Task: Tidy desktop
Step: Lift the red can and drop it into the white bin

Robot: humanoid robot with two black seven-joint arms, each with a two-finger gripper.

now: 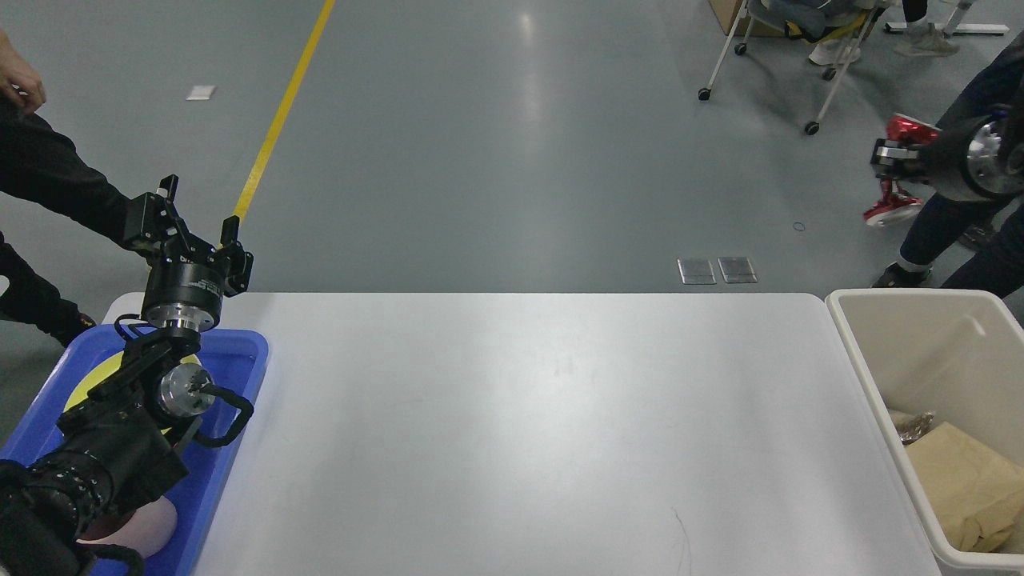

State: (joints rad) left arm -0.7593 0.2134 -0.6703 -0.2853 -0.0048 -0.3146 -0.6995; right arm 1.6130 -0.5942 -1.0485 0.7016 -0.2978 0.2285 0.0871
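The desktop (520,432) is a large white tabletop with rounded corners, and nothing lies on its surface. My right gripper (886,154) is raised high at the right edge of the view, above the beige bin (860,336), and is shut on a crushed red can (894,196) that hangs from it in the air. My left gripper (196,216) is held up above the far left corner of the desktop, over the blue tray (240,352). Its fingers stand apart and hold nothing.
The blue tray at the left holds a yellow plate (88,384) and a pale round thing (136,524). The beige bin at the right holds brown paper (960,480) and a wrapper. People stand at the far left and far right, and a wheeled chair (808,48) is behind.
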